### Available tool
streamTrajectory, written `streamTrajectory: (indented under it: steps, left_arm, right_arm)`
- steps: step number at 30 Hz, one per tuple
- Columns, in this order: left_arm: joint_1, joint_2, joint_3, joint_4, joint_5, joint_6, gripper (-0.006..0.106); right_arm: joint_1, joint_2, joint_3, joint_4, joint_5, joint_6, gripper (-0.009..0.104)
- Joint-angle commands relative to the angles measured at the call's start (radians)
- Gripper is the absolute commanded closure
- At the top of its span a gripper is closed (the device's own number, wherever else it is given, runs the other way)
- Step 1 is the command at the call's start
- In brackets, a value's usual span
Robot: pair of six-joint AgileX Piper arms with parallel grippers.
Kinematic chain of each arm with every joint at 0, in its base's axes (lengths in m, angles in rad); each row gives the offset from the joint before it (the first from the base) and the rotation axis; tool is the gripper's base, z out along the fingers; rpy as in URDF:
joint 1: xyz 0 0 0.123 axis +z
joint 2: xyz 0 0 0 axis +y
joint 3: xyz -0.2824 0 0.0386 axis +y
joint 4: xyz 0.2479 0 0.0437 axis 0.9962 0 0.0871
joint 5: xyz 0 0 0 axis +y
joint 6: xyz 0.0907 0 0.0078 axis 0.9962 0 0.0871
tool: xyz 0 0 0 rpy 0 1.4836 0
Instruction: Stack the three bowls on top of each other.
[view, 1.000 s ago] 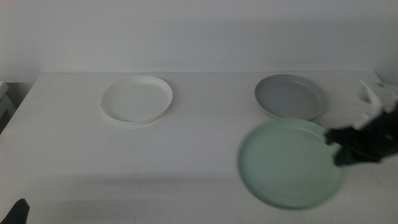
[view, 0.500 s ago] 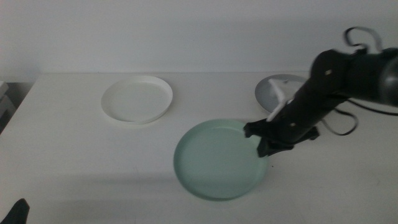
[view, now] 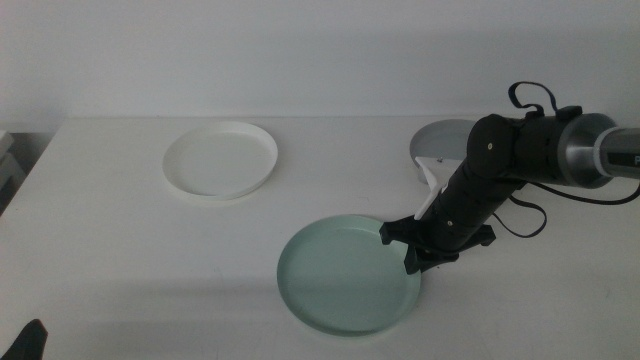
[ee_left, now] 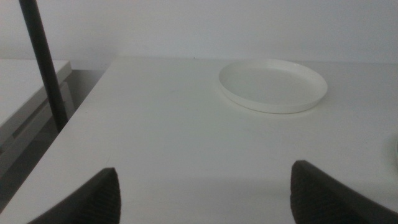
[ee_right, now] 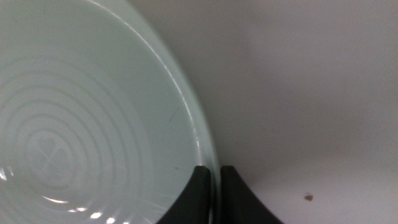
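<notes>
The mint green bowl lies at the table's front centre, and my right gripper is shut on its right rim. Up close in the right wrist view, the green bowl shows ringed ridges inside, with the rim pinched between the gripper jaws. The white bowl sits at the back left, also seen as the white bowl from the left wrist. The grey bowl is at the back right, partly hidden behind my right arm. My left gripper waits open at the front left corner.
A dark vertical pole stands beyond the table's left edge, next to a lower white surface. A white wall runs behind the table.
The right gripper carried the green bowl from the right front toward the front centre and lowered it to the table. The left arm stayed still.
</notes>
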Motion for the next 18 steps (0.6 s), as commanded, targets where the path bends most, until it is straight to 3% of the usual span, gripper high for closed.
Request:
streamTrajectory:
  steps: [1, 10, 13, 18]
  left_arm:
    - [-0.003, -0.014, 0.006, -0.01, -0.071, -0.01, 0.01]
    - [-0.003, -0.014, 0.006, -0.01, -0.071, -0.01, 0.01]
    - [-0.003, -0.014, 0.006, -0.01, -0.071, -0.01, 0.01]
    - [-0.003, -0.014, 0.006, -0.01, -0.071, -0.01, 0.01]
  right_arm:
    - [0.0, -0.047, -0.03, -0.016, -0.014, -0.015, 0.082]
    - [-0.007, -0.124, -0.036, -0.054, -0.022, -0.013, 0.04]
    - [-0.034, -0.207, -0.076, -0.103, -0.032, -0.003, 0.033]
    - [-0.133, -0.256, -0.224, -0.207, 0.048, 0.051, 0.033]
